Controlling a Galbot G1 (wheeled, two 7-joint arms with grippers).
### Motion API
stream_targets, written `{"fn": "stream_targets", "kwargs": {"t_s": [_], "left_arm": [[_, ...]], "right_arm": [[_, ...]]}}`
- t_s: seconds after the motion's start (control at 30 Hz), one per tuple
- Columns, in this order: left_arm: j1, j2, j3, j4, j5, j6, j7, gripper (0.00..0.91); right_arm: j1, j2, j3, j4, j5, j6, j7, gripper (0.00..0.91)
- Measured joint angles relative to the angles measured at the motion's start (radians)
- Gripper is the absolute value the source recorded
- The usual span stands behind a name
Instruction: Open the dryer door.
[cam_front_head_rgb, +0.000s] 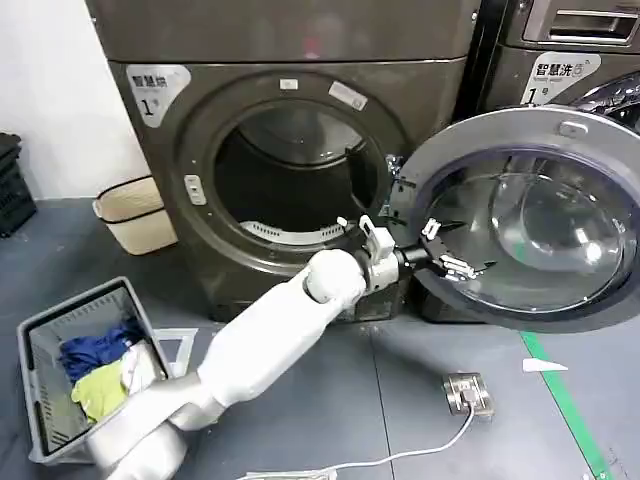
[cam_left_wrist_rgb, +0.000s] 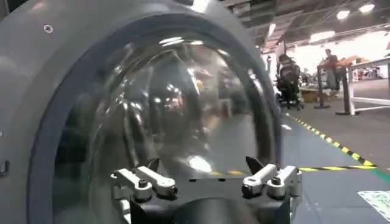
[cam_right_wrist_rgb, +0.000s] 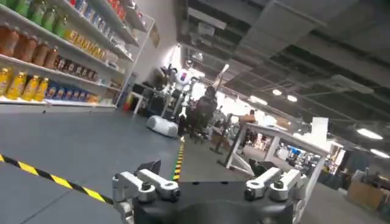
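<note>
The dark grey dryer (cam_front_head_rgb: 300, 150) stands with its round drum opening (cam_front_head_rgb: 290, 175) uncovered. Its door (cam_front_head_rgb: 530, 215), a grey ring around a domed glass window, is swung wide to the right on its hinge. My left gripper (cam_front_head_rgb: 458, 262) is at the end of the outstretched white arm, just in front of the door's inner glass. In the left wrist view the left gripper (cam_left_wrist_rgb: 202, 164) is open, nothing between its fingers, facing the glass dome (cam_left_wrist_rgb: 152, 91). My right gripper (cam_right_wrist_rgb: 204, 167) is open and empty, pointing out into the room.
A grey laundry basket (cam_front_head_rgb: 40, 345) with blue and yellow-green clothes sits at the near left. A beige bin (cam_front_head_rgb: 135, 212) stands beside the dryer. A power strip (cam_front_head_rgb: 467, 392) with its cable lies on the floor near a green tape line (cam_front_head_rgb: 565, 405). A second machine (cam_front_head_rgb: 560, 50) stands behind the door.
</note>
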Motion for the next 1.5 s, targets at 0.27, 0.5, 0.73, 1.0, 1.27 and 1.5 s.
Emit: {"fn": "stream_targets", "kwargs": {"t_s": [0.27, 0.5, 0.73, 1.0, 1.27, 1.5], "left_arm": [[0.024, 0.029, 0.0, -0.044, -0.039, 0.03, 0.051, 0.907], [0.073, 0.09, -0.031, -0.164, -0.034, 0.079, 0.054, 0.907], [0.159, 0.188, -0.084, -0.319, -0.031, 0.139, 0.033, 0.907], [0.282, 0.344, -0.161, -0.483, -0.029, 0.217, -0.015, 0.907], [0.484, 0.554, -0.348, -0.671, -0.027, 0.243, -0.029, 0.907], [0.733, 0.745, -0.58, -0.801, -0.006, 0.283, -0.096, 0.907]], "right_arm": [[0.008, -0.002, -0.014, 0.008, -0.002, -0.003, -0.001, 0.907], [0.01, -0.009, -0.031, 0.02, 0.005, -0.01, -0.002, 0.907], [0.008, -0.009, -0.046, 0.046, 0.046, -0.032, -0.001, 0.907], [0.015, -0.014, -0.077, 0.093, 0.047, -0.039, 0.004, 0.907], [0.038, -0.038, -0.118, 0.123, 0.045, -0.045, 0.012, 0.907], [0.056, -0.073, -0.16, 0.103, 0.041, -0.046, 0.01, 0.907]]}}
